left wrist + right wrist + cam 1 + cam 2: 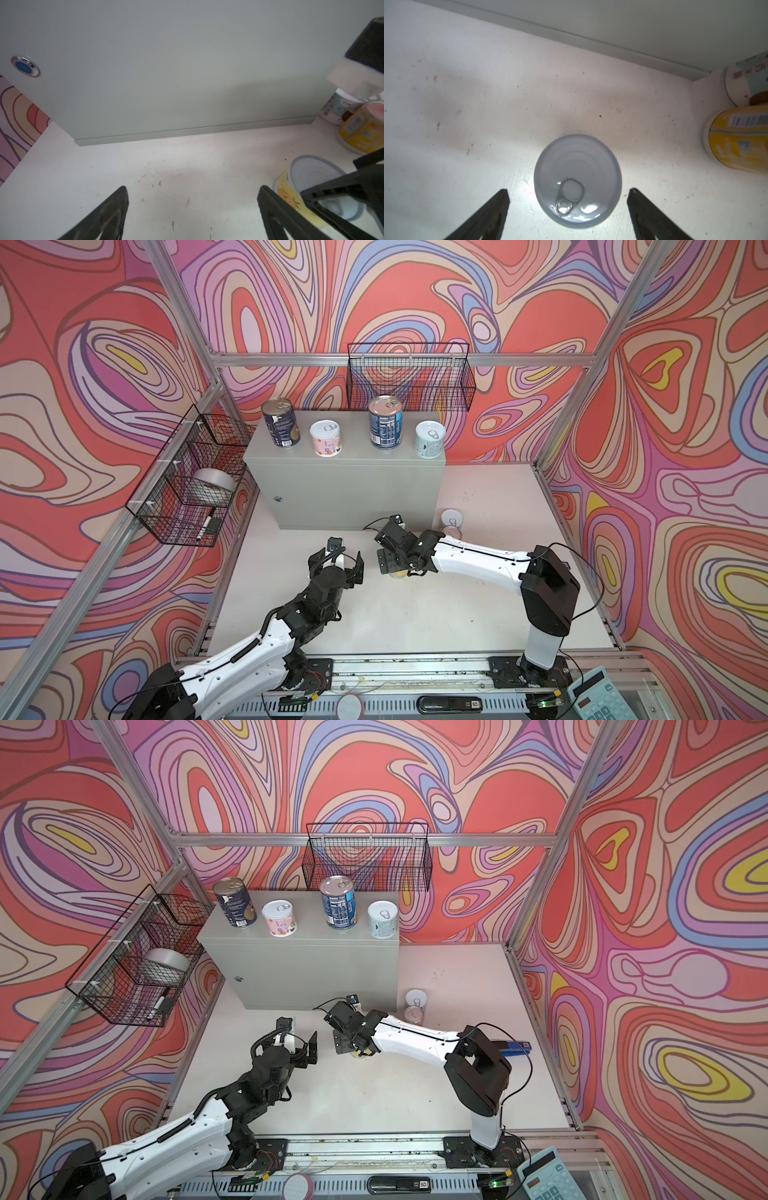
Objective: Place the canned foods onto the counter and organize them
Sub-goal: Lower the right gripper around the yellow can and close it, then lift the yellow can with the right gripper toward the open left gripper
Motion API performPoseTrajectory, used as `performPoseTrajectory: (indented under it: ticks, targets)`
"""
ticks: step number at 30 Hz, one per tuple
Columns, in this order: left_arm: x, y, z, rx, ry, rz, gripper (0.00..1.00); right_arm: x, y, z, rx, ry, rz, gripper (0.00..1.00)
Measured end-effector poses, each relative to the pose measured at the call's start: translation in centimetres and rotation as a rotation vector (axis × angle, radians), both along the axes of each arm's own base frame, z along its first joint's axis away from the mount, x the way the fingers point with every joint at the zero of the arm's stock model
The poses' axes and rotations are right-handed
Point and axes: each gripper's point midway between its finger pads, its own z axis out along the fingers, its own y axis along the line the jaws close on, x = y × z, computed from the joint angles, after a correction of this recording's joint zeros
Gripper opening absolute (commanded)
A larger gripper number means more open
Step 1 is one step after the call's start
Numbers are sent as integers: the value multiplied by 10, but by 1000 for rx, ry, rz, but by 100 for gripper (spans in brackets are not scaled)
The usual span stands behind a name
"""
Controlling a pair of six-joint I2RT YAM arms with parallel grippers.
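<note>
The counter [345, 485], the grey cabinet on the white bench [415, 614], is already carrying four cans: two tall dark blue cans [385, 423] and the pink can [325, 438] and pale-blue can [430, 439]. Three short cans are waiting below. The right end effector [568, 193] is hovering, jaws apart, straddling the yellow can [578, 180]; the orange can [737, 139] and white can [745, 83] are standing by the cabinet's corner. The left end effector [192, 199] is gaping empty.

Four pull-tab cans stand upright atop the plain grey metal cabinet [345, 485]: a tall dark-blue can [281, 423], a short pink one [325, 438], another tall blue one [385, 421], and a short pale-blue one [430, 439]. On the white table below stand a short pineapple-labelled can [577, 180], a yellow-orange can [741, 138] and a white-labelled can [746, 83].
</note>
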Motion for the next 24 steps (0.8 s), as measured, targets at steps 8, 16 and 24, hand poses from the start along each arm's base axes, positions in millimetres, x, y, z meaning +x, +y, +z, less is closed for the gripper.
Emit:
performPoseTrajectory:
  ticks: [8,16,24]
  targets:
    - [-4,9,13,-15,-49,24,100,-9,0,2,71,2,19,93]
    - [-4,10,6,-1,-33,27,100,-8,0,-29,14,38,16,93]
    - [-4,10,-5,28,5,28,100,2,-2,-49,-62,58,2,84]
